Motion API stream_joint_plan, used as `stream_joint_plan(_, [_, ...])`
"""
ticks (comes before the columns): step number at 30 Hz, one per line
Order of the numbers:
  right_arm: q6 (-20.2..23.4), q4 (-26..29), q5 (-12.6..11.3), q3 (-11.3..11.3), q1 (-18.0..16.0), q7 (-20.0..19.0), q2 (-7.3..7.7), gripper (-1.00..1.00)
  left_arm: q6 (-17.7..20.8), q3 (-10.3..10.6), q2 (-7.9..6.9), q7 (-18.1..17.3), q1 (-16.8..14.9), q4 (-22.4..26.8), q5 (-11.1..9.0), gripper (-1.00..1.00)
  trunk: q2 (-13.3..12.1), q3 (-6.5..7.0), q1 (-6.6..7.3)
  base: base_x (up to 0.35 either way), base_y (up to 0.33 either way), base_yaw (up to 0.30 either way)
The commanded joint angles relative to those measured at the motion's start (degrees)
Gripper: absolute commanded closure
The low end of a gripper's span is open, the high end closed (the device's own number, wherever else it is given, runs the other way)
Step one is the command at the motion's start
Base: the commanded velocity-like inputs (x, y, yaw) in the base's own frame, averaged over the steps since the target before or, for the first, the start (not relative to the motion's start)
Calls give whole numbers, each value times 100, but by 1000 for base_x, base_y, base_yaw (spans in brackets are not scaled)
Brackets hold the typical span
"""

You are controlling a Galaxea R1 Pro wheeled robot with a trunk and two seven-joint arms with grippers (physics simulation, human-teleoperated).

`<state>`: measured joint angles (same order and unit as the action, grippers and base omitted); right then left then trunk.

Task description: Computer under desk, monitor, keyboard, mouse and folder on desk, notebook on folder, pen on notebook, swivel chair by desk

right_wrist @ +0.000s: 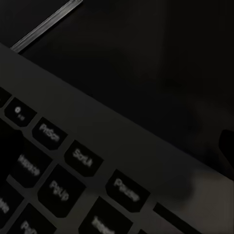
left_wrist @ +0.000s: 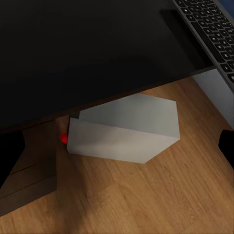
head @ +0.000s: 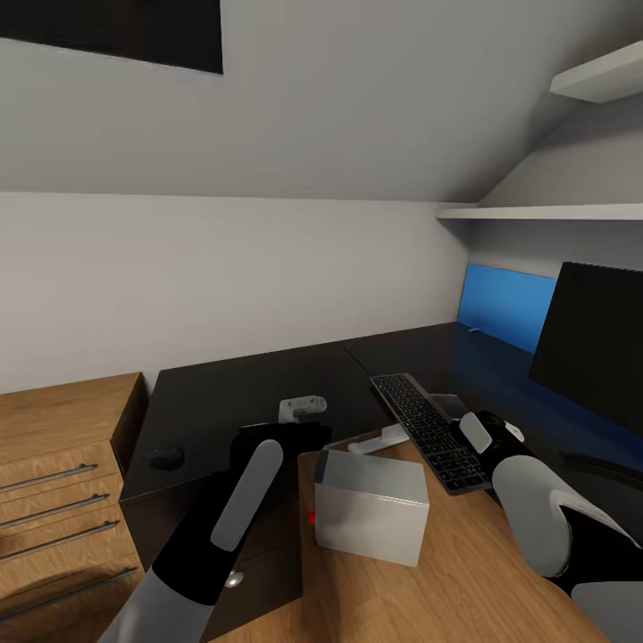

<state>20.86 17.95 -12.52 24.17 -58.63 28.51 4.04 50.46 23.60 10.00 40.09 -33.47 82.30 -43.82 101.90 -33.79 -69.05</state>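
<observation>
Nearest, the computer stands on the wood floor at the desk edge, partly tucked under the top, with the left gripper hovering above it, whether spread or closed I cannot tell. Beyond, the right gripper sits beside the keyboard, its grip hidden, and the keyboard overhangs the desk edge. Farther back the monitor is already on the desk, so I judge most steps remain.

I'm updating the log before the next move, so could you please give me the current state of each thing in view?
computer: on the wooden floor, tilted, partly under the desk edge, red light on.
keyboard: flat on the desk, one end overhanging the edge.
monitor: upright on the desk, screen dark.
mouse: on the desk near its corner.
left gripper: above the computer, jaw state unclear.
right gripper: at the keyboard, grip unclear.
</observation>
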Motion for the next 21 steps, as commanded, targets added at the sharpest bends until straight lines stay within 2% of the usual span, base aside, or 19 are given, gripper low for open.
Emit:
stream_joint_plan(1, [8, -81, -128, 44, 1, 32, 0, -100, 8, 4, 0, 60, -4, 5, -57, -100, 3, -7, 0, 0, 0, 0])
stream_joint_plan(9, [-2, -81, -127, 44, 1, 32, 0, -100, 8, 4, 0, 55, -5, -56, -57, -100, 3, 25, 0, 0, 0, 0])
stream_joint_plan(21, [-3, -89, -119, 44, 1, 23, 0, -100, 8, 4, 0, 60, -5, -113, -57, -100, -479, 270, 264, 0, 0, 0])
